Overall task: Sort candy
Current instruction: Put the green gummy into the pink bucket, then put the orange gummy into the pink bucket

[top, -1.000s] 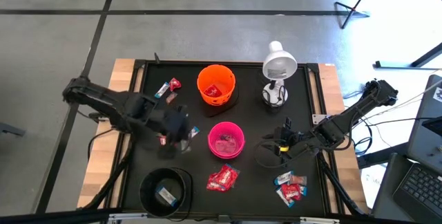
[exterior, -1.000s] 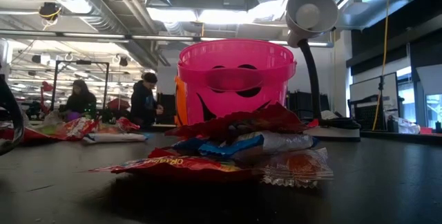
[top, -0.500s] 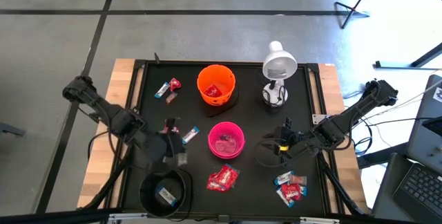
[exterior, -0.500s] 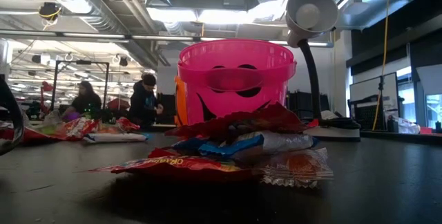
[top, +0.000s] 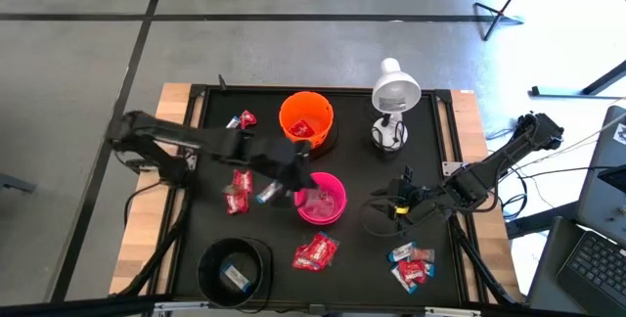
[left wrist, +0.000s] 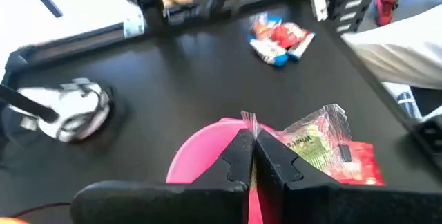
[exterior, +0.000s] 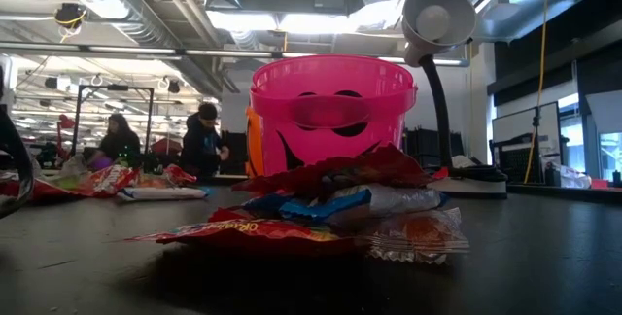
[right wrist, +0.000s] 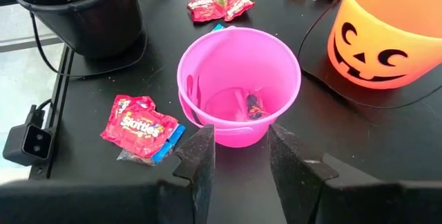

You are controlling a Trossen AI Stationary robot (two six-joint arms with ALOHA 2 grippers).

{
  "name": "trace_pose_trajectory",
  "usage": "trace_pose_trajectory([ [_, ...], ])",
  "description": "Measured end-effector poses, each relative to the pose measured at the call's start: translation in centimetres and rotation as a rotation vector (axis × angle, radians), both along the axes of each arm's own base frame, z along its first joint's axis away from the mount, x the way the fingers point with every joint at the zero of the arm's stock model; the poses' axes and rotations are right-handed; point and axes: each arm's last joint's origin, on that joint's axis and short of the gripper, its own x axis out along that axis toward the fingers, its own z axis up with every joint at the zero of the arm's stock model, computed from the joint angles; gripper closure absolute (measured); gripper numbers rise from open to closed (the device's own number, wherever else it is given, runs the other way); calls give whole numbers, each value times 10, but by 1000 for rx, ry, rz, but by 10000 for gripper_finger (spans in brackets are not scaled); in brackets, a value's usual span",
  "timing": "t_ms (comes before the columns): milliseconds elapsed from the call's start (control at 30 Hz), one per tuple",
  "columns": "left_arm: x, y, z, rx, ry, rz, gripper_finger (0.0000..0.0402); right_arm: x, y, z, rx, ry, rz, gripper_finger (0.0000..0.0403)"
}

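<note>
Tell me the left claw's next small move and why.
Probably open over the pink bucket. The left claw is shut on a clear-wrapped candy right above the bucket's rim, so releasing should drop it in. The right claw waits nearby, open.

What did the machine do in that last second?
The left pincer swung from near the black bowl across to the pink bowl's rim, shut on a clear-wrapped candy. The right pincer stayed open, waiting, and the candy piles kept their places.

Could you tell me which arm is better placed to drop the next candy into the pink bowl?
The left: its gripper is at the pink bowl rim, pinching a wrapped candy. The right gripper waits open, empty.
</note>
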Motion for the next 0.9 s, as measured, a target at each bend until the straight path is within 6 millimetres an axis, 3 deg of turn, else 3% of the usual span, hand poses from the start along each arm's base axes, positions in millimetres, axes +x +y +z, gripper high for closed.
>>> trace_pose_trajectory([
  [267, 34, 31, -55, -32, 169, 19, 390, 0, 0, 0, 5, 4, 7, 272],
  [467, 35, 34, -62, 44, 204, 68, 317, 0, 0, 0, 4, 5, 6, 272],
  [567, 26, 36, -51, 119, 197, 114, 280, 0, 0, 0, 3, 5, 6, 272],
  [667, 8, 38, -24, 164, 184, 171, 255, 0, 0, 0, 1, 8, 6, 272],
  [800, -27, 43, 5, 208, 200, 237, 243, -1, 0, -1, -3, 10, 4, 272],
  [900, -60, 57, 28, 212, 188, 340, 244, 0, 0, -1, -5, 8, 1, 272],
])
